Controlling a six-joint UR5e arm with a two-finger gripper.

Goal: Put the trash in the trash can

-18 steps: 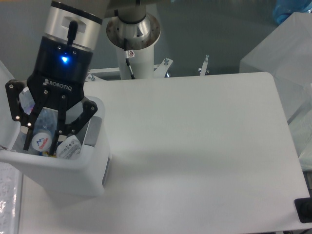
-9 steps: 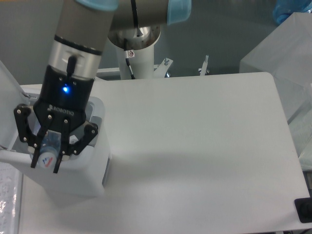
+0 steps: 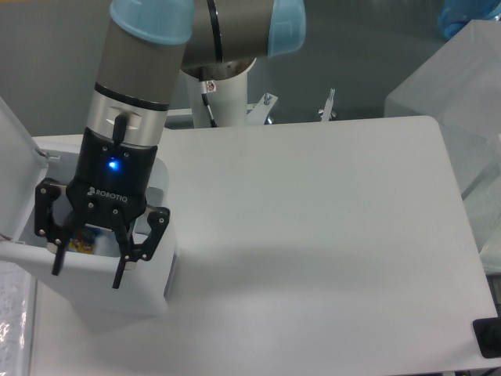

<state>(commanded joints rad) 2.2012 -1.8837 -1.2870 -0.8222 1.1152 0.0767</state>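
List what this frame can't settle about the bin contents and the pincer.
- Trash can interior: mostly hidden by the pincer and arm; only a blue-yellow scrap shows, too small to identify.
- Wrapper: not made out.
- Lid: cut off by the left edge.
- Pincer: fingers spread, nothing seen between them.

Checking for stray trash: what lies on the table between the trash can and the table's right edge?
Nothing: the table is bare from the trash can rightward, in the fixed camera view.
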